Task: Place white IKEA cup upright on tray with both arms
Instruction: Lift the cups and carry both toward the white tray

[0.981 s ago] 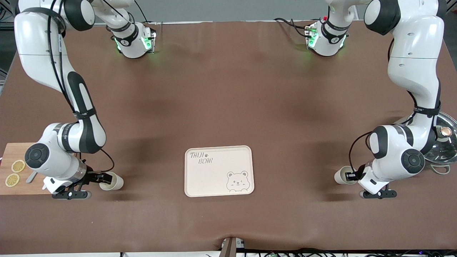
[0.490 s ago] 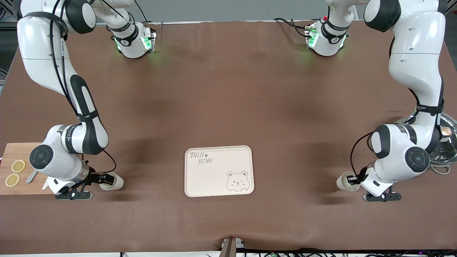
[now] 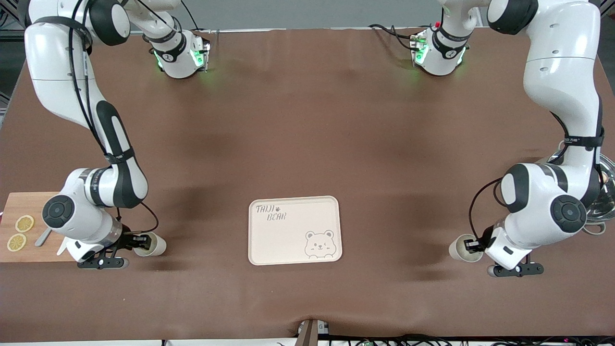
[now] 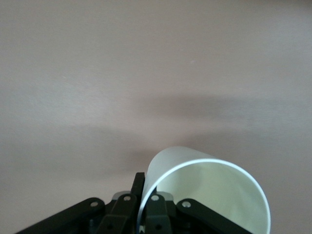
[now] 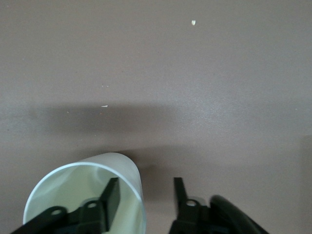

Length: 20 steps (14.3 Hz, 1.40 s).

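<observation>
Left gripper (image 3: pixel 474 246): raised over the table at the left arm's end, near the front edge; its fingers (image 4: pixel 138 184) are pressed together on the rim wall of the white cup (image 3: pixel 462 249).
White cup: upright with the mouth up, well apart from the tray (image 3: pixel 293 230); in the left wrist view the cup (image 4: pixel 209 195) sits right at the fingertips.
Right gripper (image 3: pixel 139 239): low at the right arm's end, fingers spread; one finger (image 5: pixel 112 195) is inside the second white cup (image 5: pixel 83 195) and the other is outside, with the wall between them.
Second white cup (image 3: pixel 153 244): upright on the table, mouth up, beside the wooden board (image 3: pixel 24 204).
Tray: flat on the table midway between the two cups, bare.
Wooden board: holds two lemon slices (image 3: pixel 24 223).
</observation>
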Available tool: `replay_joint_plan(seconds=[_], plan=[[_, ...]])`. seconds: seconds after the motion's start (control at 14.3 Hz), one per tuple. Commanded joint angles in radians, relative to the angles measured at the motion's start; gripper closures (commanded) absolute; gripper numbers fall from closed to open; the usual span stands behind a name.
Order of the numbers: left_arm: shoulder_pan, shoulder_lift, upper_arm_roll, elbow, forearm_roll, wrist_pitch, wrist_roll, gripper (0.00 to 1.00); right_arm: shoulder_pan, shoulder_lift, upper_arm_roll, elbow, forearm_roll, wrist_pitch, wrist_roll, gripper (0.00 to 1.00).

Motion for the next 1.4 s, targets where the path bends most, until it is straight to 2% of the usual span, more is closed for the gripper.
replay_joint_plan(seconds=[0.0,0.07,0.7,0.84,0.91,1.12,1.33], plan=[[-0.052,-0.002,0.012,0.023,0.01,-0.037,-0.107,1.0,0.005,0.01,-0.002,0.017,0.01,-0.004,-0.009,0.96],[-0.069,-0.002,0.012,0.023,0.01,-0.037,-0.147,1.0,0.003,0.01,-0.002,0.017,0.009,-0.004,-0.013,1.0],[-0.257,0.008,0.01,0.049,0.009,-0.036,-0.578,1.0,0.003,0.011,0.0,0.019,0.015,-0.006,-0.044,1.0],[-0.3,0.018,0.009,0.052,0.009,-0.025,-0.654,1.0,0.002,0.0,0.035,0.023,0.051,-0.021,-0.032,1.0],[-0.325,0.021,0.01,0.055,0.009,-0.018,-0.687,1.0,0.005,-0.001,0.037,0.037,0.07,-0.047,-0.03,1.0],[-0.386,0.053,0.01,0.088,0.009,0.001,-0.774,1.0,0.009,-0.001,0.037,0.136,0.153,-0.235,-0.018,1.0],[-0.446,0.076,0.021,0.088,0.01,0.042,-0.843,1.0,0.043,-0.004,0.037,0.192,0.158,-0.32,0.089,1.0]])
